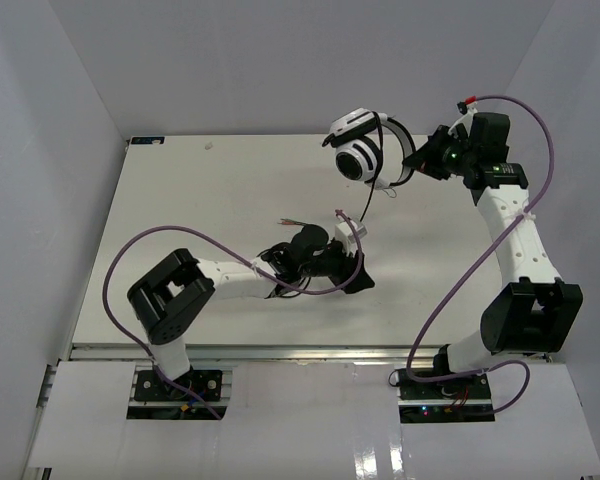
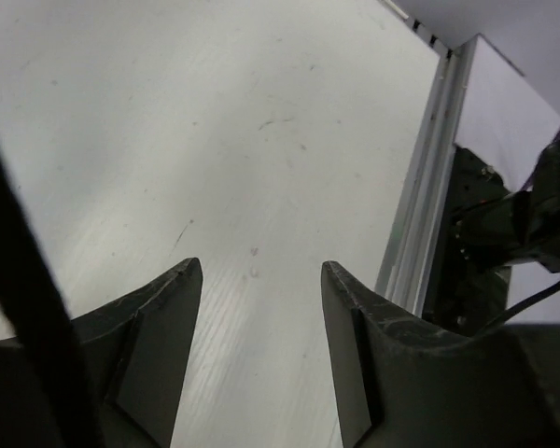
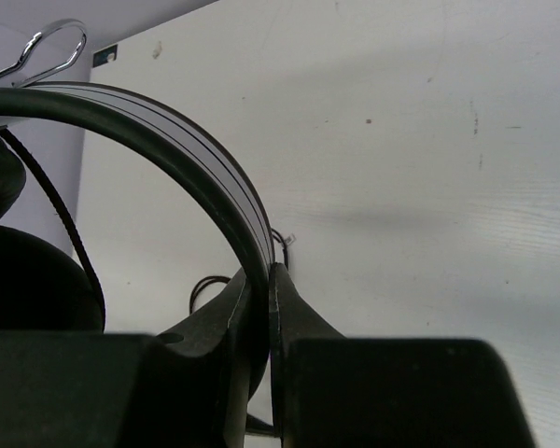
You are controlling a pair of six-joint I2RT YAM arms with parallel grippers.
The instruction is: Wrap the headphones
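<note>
My right gripper [image 1: 426, 160] is shut on the black-and-white headband [image 3: 226, 177] of the headphones [image 1: 361, 154] and holds them in the air over the far right of the table. The white-and-black cups hang to the left of the gripper. The thin dark cable [image 1: 365, 200] drops from them to the table and ends in a loose coil [image 1: 276, 272] under my left arm. My left gripper [image 1: 357, 274] is open and empty, low over the table's middle. In the left wrist view the gripper [image 2: 259, 271] has only bare table between its fingers, and the dark cable [image 2: 19, 280] crosses on the left.
The white table [image 1: 180, 200] is walled in by white panels at the back and sides. Its metal front rail [image 2: 420, 215] and my right arm's base [image 2: 504, 224] show in the left wrist view. Purple arm cables loop above both arms.
</note>
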